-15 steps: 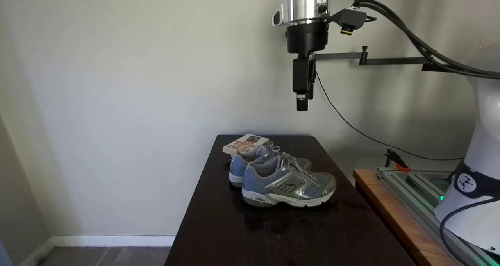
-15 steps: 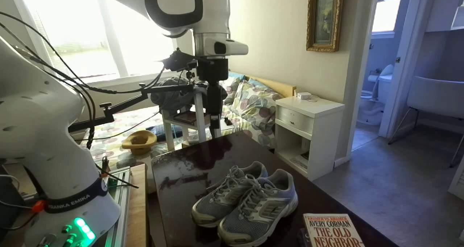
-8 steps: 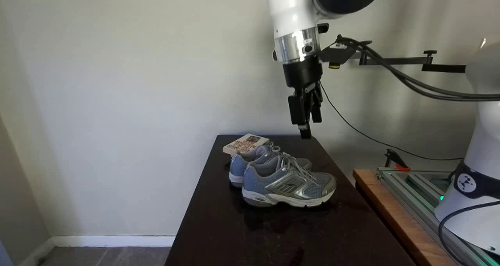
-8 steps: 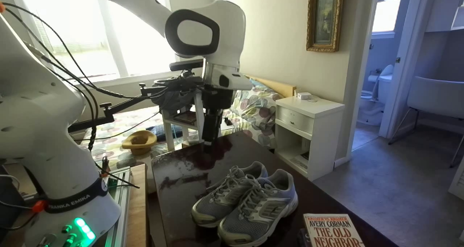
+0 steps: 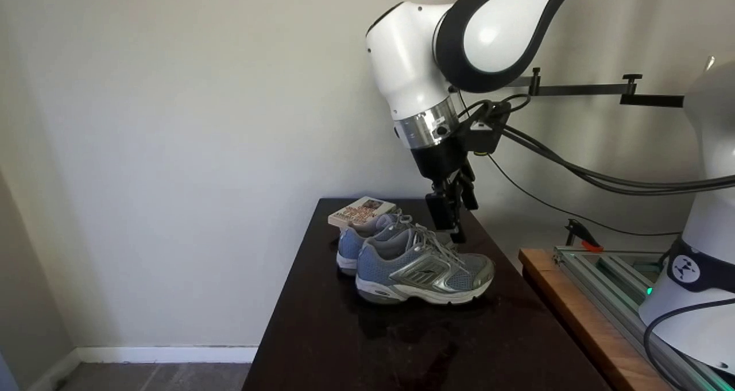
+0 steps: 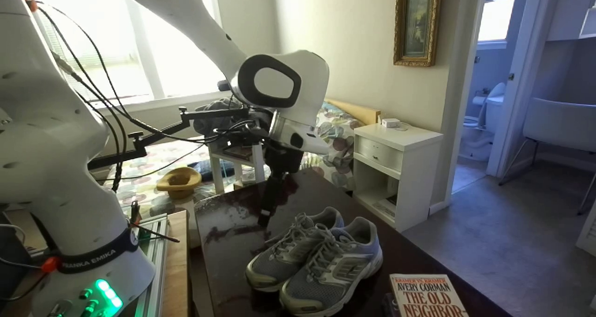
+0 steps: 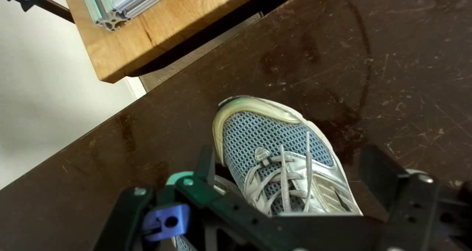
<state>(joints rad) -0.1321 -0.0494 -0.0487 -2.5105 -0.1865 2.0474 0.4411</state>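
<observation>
Sneakers [image 6: 333,270], a worn pair in grey and blue with silver panels, stand upright side by side on a dark table [image 5: 327,351], toes facing the robot's base [image 5: 700,333]. A bed [image 6: 149,196] past the table's end takes up the most room, spread with a dotted cover. Next comes the white robot arm [image 5: 407,64], which rises from a wooden bench [image 5: 600,322] alongside and bends down over the pair. The table itself looks scuffed, with shiny smears across its top. Beyond it, from where I stand, is a white nightstand [image 6: 414,182], and a gilt-framed painting [image 6: 416,26] hangs on the wall [image 6: 349,37]. Tilted along with its wrist, the black gripper [image 7: 289,159] hangs over the toe end of the sneakers, its jaws wide apart; looking down from the wrist, the front of one shoe shows between the fingers [image 7: 381,177], though whether they brush it I can't make out. A yellow hat [image 6: 181,193] sits out by the bed's dotted cover. Near the heels, a little apart from them, a paperback [image 6: 428,298] lies face up, "The Old Neighbor" readable in red. A small white box [image 6: 390,123] rests on the nightstand. Smallest of all, pale laces [image 7: 285,181] criss-cross the shoe, their ends reaching toward its toe.
</observation>
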